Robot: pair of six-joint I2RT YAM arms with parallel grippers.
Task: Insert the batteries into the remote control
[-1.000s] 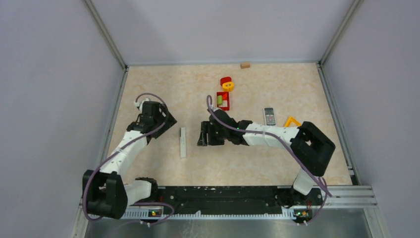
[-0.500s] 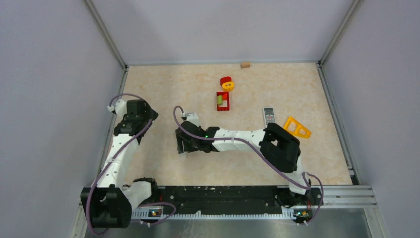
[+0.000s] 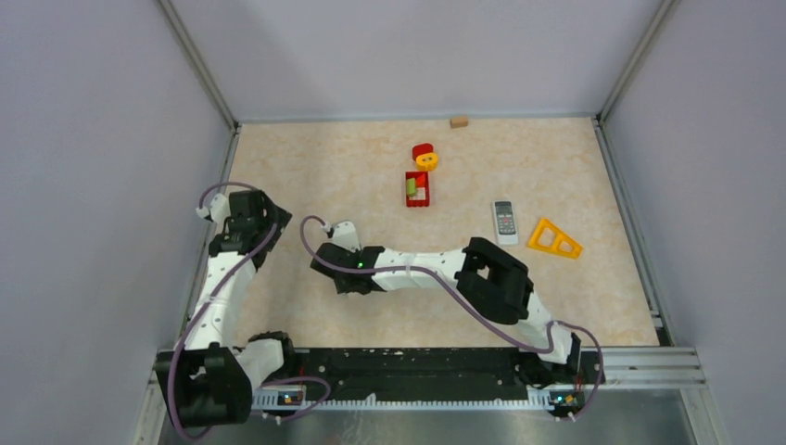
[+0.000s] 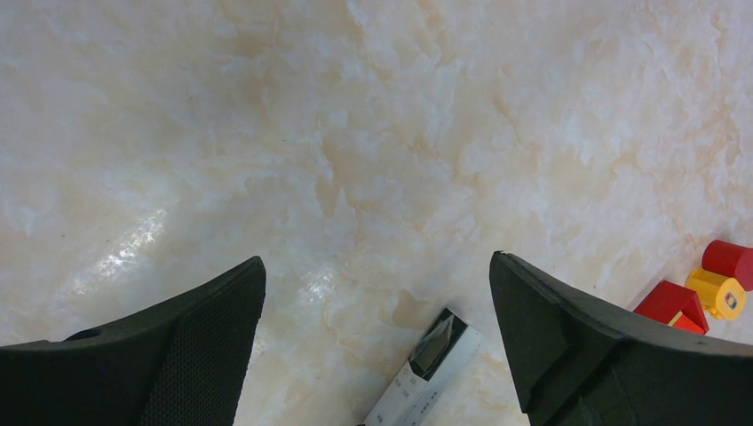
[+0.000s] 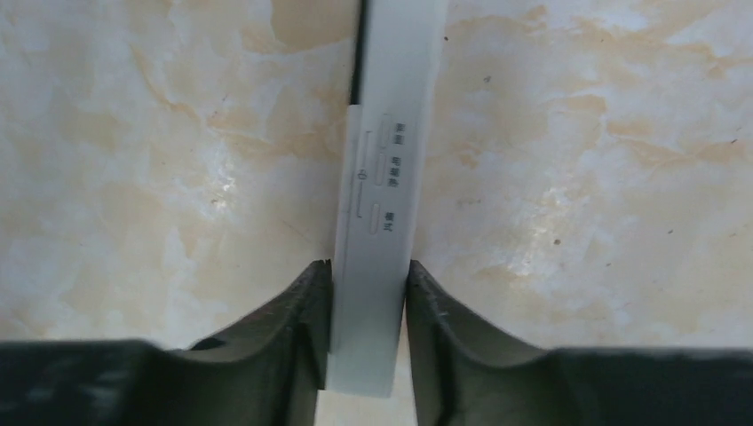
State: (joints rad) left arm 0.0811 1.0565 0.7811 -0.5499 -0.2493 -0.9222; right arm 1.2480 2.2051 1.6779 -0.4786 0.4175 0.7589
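Two remotes, well apart on the table
The slim remote lies left of centre between the fingers of the right gripper; the keypad remote lies right, a triangle just beside it.

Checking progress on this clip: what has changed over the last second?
The right gripper swept left and closed on the white remote. The left gripper drew back leftward, away from it, jaws wide and empty. The grey remote, red blocks and orange triangle stayed put.
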